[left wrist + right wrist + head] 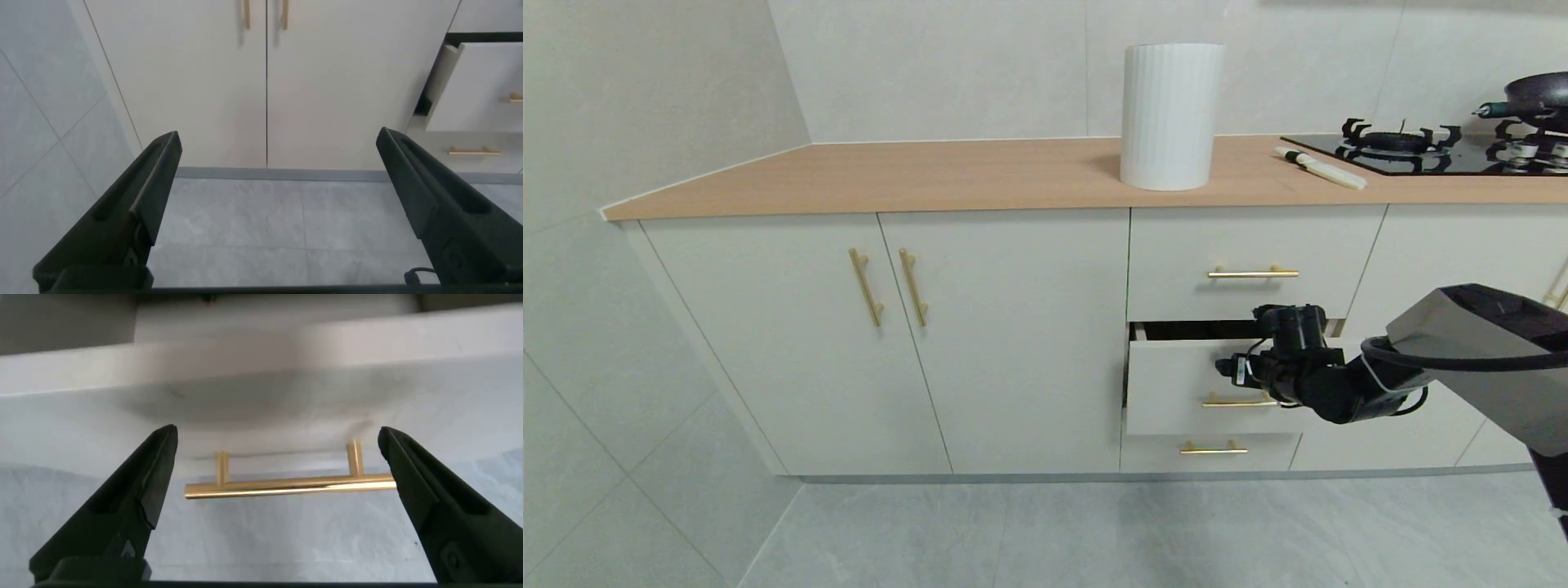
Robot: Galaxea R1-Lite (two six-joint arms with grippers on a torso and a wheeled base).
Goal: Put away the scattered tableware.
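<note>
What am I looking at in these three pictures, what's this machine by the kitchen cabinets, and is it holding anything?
It is a wheeled robot with two arms. The wide picture comes from a camera on its head; the other two come from cameras on its wrists, so the dark prongs are gripper fingers. The right gripper is open, facing the gold handle of the partly open middle drawer. The left gripper is open too, over the floor near the cabinet doors. Neither holds anything. On the countertop are a white ribbed container, a pale utensil and a gas hob with a dark pan.
</note>
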